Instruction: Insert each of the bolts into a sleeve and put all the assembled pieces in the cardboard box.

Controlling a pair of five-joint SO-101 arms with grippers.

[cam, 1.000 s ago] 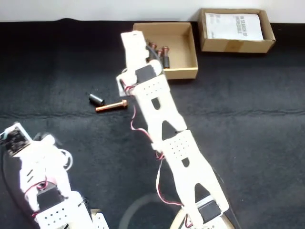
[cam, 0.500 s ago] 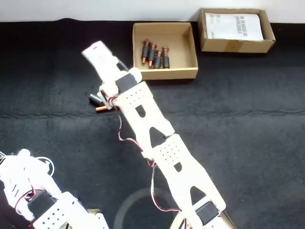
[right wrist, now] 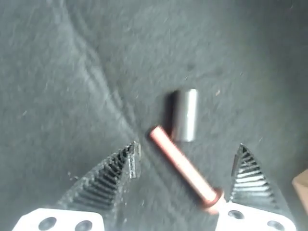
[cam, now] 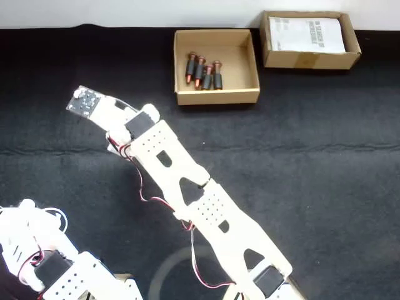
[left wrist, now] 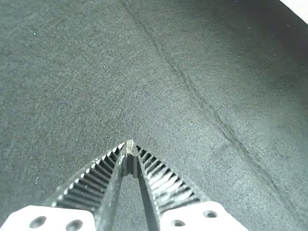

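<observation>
From my station I see the right tool [right wrist: 187, 149] spread wide, low over the black cloth-covered table [cam: 325, 156], with a copper-coloured metal bolt [right wrist: 183, 166] lying flat between its fingers and touching neither that I can make out. The bolt's head sits just beside one finger; its plain end lies right by a short dark cylindrical sleeve [right wrist: 185, 114], which is also flat on the cloth. My left tool [left wrist: 129, 144] is pressed together with nothing in it, over bare cloth. Four assembled bolt-and-sleeve pieces [cam: 203, 70] lie side by side in the open brown cardboard box [cam: 215, 95] at the far edge, beside a second cardboard box [cam: 310, 59] holding a printed sheet.
</observation>
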